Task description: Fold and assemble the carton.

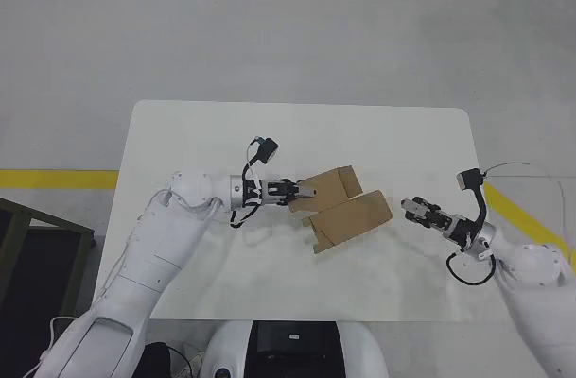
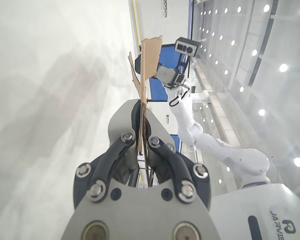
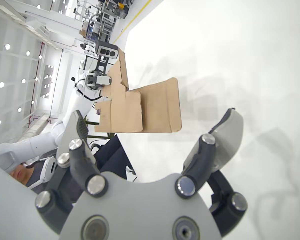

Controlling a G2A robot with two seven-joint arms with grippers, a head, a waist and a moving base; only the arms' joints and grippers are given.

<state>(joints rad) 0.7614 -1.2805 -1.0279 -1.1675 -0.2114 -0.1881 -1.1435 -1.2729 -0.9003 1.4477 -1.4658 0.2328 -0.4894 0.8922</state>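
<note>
The carton (image 1: 346,210) is a flattened brown cardboard blank with loose flaps, held well above the middle of the white table (image 1: 202,132). My left gripper (image 1: 311,190) is shut on the carton's left edge; in the left wrist view the cardboard (image 2: 150,58) runs edge-on out of the closed pads (image 2: 141,116). My right gripper (image 1: 408,206) hovers open a short way off the carton's right end, touching nothing. In the right wrist view the carton (image 3: 145,106) hangs ahead of the spread fingers (image 3: 230,126), with the left gripper (image 3: 101,79) clamped on its far side.
The white table reaches well beyond the carton on every side. A yellow floor line (image 1: 51,178) runs past the table's left, and a dark crate (image 1: 23,265) stands on the floor at the lower left.
</note>
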